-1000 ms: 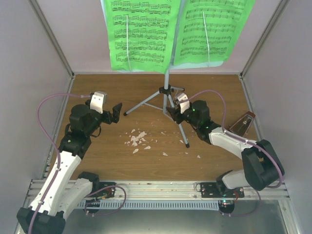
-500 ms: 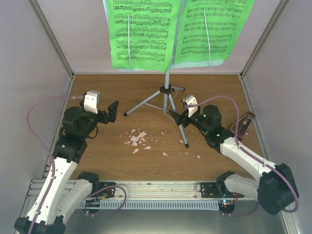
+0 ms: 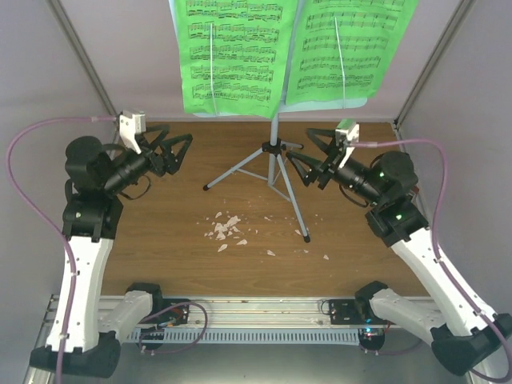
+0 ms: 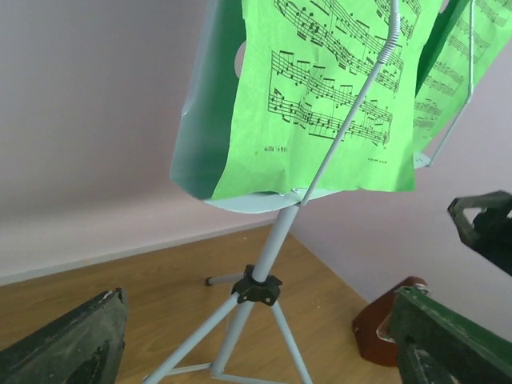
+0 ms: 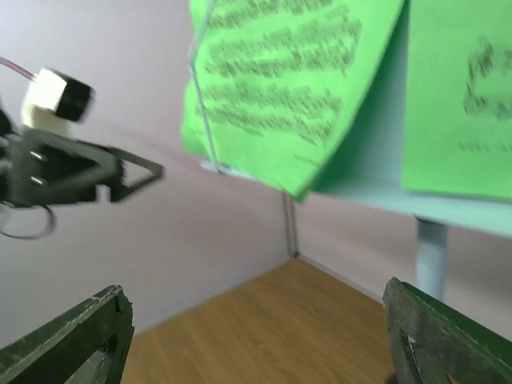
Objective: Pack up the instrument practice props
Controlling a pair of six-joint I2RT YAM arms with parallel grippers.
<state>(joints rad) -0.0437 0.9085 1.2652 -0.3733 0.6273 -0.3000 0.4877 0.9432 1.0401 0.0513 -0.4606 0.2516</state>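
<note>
From above, the stand [image 3: 274,136] is upright at the back middle of the counter [image 3: 160,240], its tripod legs spread on the wood. Two green pages [image 3: 232,56] sit side by side on its desk, each crossed by a thin wire holder. White crumbs [image 3: 226,228] lie scattered in front of the legs. The left hand [image 3: 178,152] is to the left of the pole and apart from it, with its fingers spread and nothing between them. The right hand [image 3: 304,158] faces it from the other side, nearer the pole but not touching it, and is also spread and empty. The metronome cannot be picked out in this view (the right arm covers that corner).

In the left wrist view, the two dark fingers [image 4: 72,344] frame the bottom corners with a wide gap between them, and they grip nothing. Between and beyond them the stand's pole rises from the black hub where the legs meet, up to the pale blue desk. The pages hang over the desk's lower lip. The metronome [image 4: 384,328], reddish-brown, stands on the counter in the far right corner by the wall, partly hidden by the nearer finger. The tip of the right hand shows at the right edge.

The right wrist view is blurred. Its fingers [image 5: 72,336] are far apart at the bottom corners and hold nothing. The pages and the desk's pale edge fill the upper right, with the pole below them. The left hand shows at the left, open, against the wall.
</note>
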